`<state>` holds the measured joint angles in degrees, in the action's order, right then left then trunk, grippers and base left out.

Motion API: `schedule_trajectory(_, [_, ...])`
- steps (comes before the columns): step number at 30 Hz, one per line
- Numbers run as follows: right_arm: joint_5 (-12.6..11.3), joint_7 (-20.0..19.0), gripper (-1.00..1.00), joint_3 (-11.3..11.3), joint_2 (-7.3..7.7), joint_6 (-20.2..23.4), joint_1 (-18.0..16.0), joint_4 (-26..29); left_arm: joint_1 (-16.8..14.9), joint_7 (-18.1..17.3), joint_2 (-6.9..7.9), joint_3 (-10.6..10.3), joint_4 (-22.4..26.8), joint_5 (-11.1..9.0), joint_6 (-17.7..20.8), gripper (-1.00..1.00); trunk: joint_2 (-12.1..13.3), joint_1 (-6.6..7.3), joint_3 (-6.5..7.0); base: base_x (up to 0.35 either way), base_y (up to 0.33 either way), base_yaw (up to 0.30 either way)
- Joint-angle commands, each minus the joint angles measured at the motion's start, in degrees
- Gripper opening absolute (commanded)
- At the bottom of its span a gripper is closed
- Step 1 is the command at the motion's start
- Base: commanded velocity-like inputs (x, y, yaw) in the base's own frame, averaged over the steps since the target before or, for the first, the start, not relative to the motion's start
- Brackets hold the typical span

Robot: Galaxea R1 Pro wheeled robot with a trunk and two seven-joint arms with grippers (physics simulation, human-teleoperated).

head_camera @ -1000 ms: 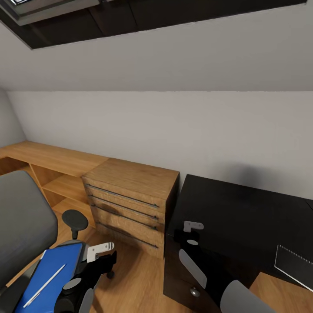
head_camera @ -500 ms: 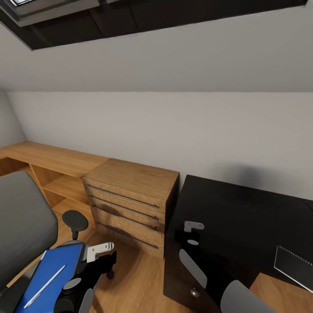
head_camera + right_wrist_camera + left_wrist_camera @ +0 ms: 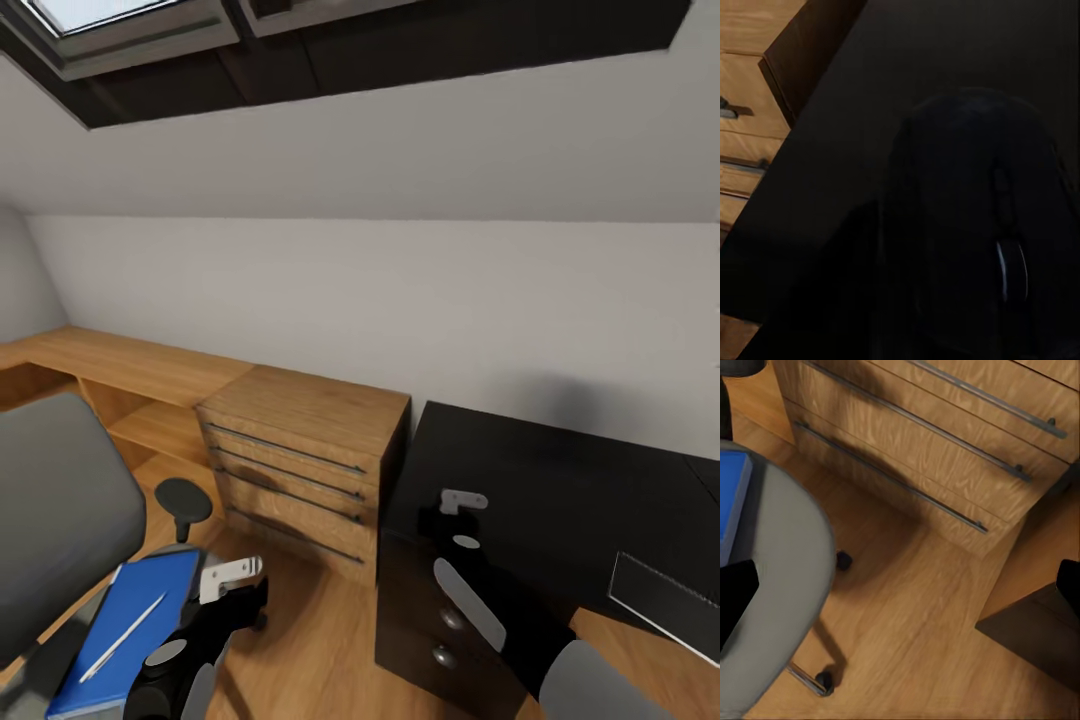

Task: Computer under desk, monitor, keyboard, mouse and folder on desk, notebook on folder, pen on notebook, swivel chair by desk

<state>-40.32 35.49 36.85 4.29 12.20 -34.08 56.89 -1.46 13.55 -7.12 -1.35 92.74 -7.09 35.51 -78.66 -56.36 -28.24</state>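
Folder [image 3: 128, 632], flat and bright blue, lies on the grey seat of the swivel chair [image 3: 60, 520], at my left side. On top of it lies the pen [image 3: 122, 637], a thin white stick. My left gripper [image 3: 222, 582] hangs just beside the folder; if its fingers are spread, I cannot tell. My right gripper [image 3: 455, 515] is above the glossy black desk [image 3: 560, 490], and its wrist view shows a dark rounded object near the fingers; pinching or not, I cannot tell. No writing is readable.
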Motion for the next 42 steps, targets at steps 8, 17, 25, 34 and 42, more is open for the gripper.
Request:
schedule_trajectory(8, [-1.2,0.5,-1.0,0.2,1.41,1.2,1.3,4.6,0.0,0.5,0.0,-0.1,0.1,-0.6,0.3,1.0,3.2,1.8,1.38,-0.249,0.0,0.0])
schedule_trajectory(17, [-1.3,0.6,-1.0,0.2,2.45,1.2,2.4,8.6,0.0,0.5,0.0,-0.1,0.0,-0.6,0.4,1.0,4.4,2.46,1.92,-0.015,0.0,0.0])
schedule_trajectory(25, [-1.3,0.6,-1.0,0.1,2.41,1.1,2.5,8.8,0.0,0.3,0.26,-0.1,-0.5,-0.6,0.7,1.0,4.4,2.46,2.01,-0.053,0.0,-0.041])
schedule_trajectory(34, [-1.3,2.7,-1.0,-0.1,2.23,0.9,2.5,9.5,0.0,0.3,0.26,-0.1,-0.5,-0.5,0.7,1.0,4.4,2.46,2.07,-0.259,0.064,-0.204])
schedule_trajectory(42, [-1.3,5.1,-1.0,0.0,2.13,0.8,2.5,10.4,0.0,0.4,0.26,-0.1,-0.5,-0.5,0.7,1.0,4.4,2.46,2.07,-0.031,0.011,-0.022])
